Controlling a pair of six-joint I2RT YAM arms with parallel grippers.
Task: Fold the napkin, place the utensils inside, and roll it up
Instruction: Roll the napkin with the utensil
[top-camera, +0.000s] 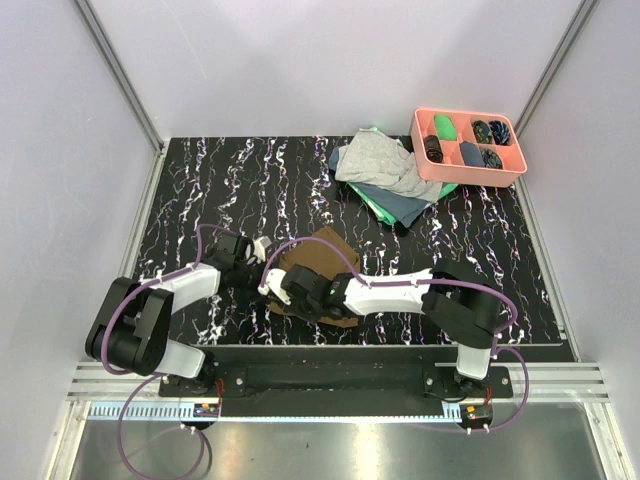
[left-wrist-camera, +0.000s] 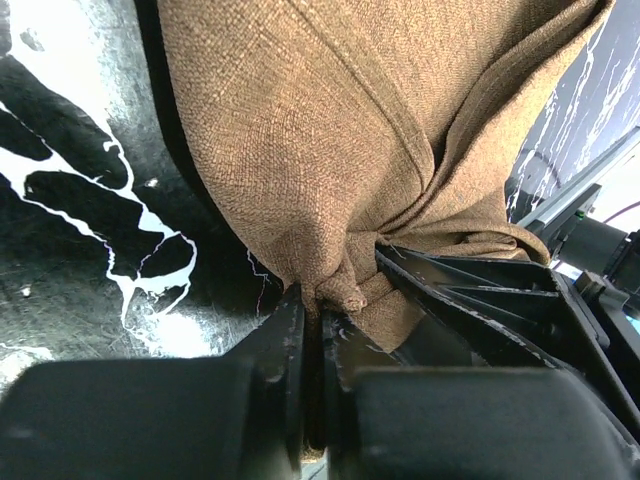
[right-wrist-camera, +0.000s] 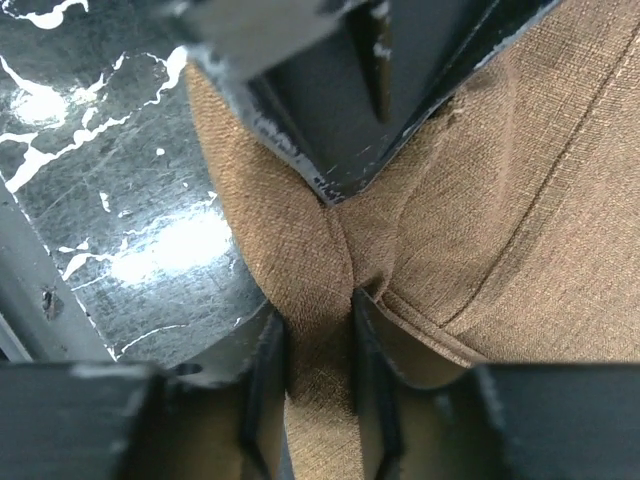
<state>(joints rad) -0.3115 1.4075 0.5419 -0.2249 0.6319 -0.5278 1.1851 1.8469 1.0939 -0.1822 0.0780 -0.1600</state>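
Two arms low, reaching inward | left claw clamped on napkin | right claw pinching napkin fold

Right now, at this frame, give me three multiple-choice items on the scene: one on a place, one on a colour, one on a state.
1. Where on the black marbled table does the salmon-pink plastic compartment tray stand?
A. near left corner
B. far right corner
C. centre

2. What colour is the crumpled cloth topping the pile beside that tray?
A. grey
B. red
C. yellow

3. How is the left end effector?
A. wide open over bare table
B. shut on a metal fork
C. shut on the plain brown woven cloth napkin

Answers: B, the top view shows the tray at the far right; A, the pile's top layer is grey; C, the left wrist view shows it closed on a pinched brown fold.
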